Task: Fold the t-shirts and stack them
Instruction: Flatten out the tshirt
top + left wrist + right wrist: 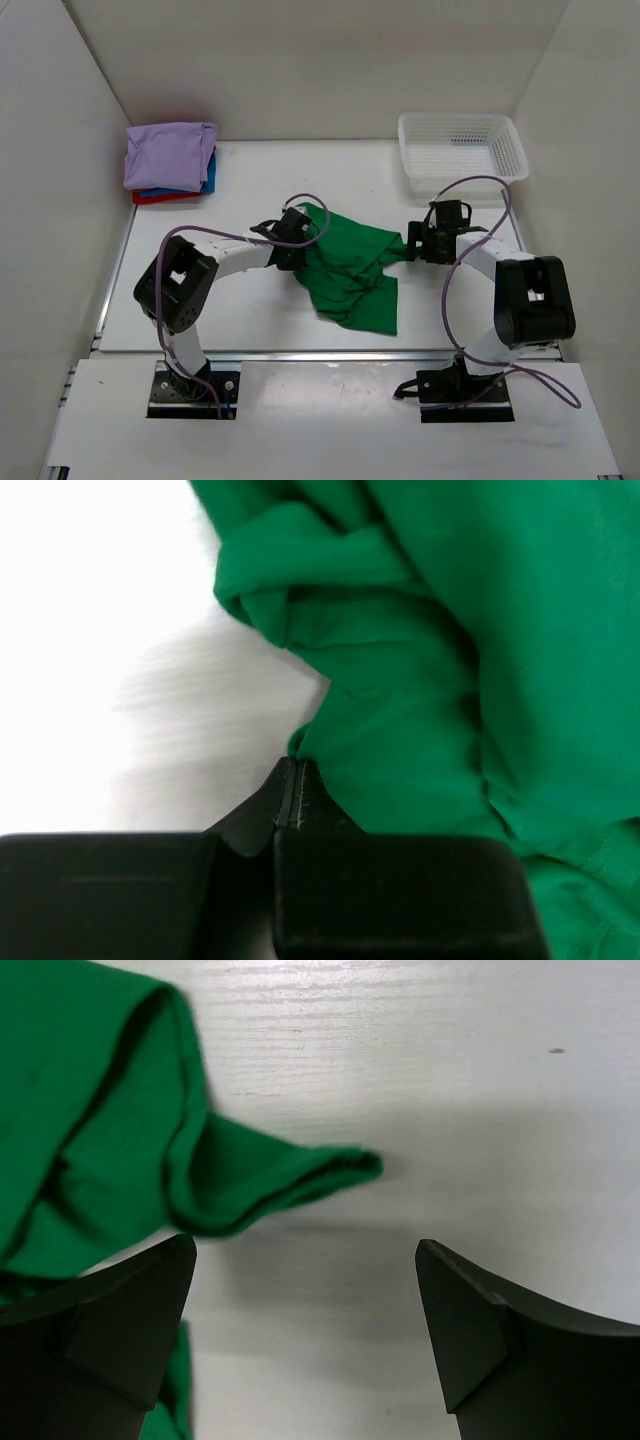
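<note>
A bright green t-shirt [350, 270] lies crumpled in the middle of the white table. My left gripper [292, 232] is at its upper left edge. In the left wrist view the gripper [295, 765] is shut, and a fold of the green shirt [450, 630] meets its tips. My right gripper [415, 243] is at the shirt's right corner. In the right wrist view that gripper [305, 1248] stands open over bare table, with a pointed flap of the shirt [90, 1110] just ahead of its left finger. A folded stack sits at the back left, lavender [168, 155] over blue [208, 175] and red [150, 197].
A white mesh basket [510, 150] stands at the back right, close behind the right arm. White walls enclose the table on the left, back and right. Purple cables loop above both arms.
</note>
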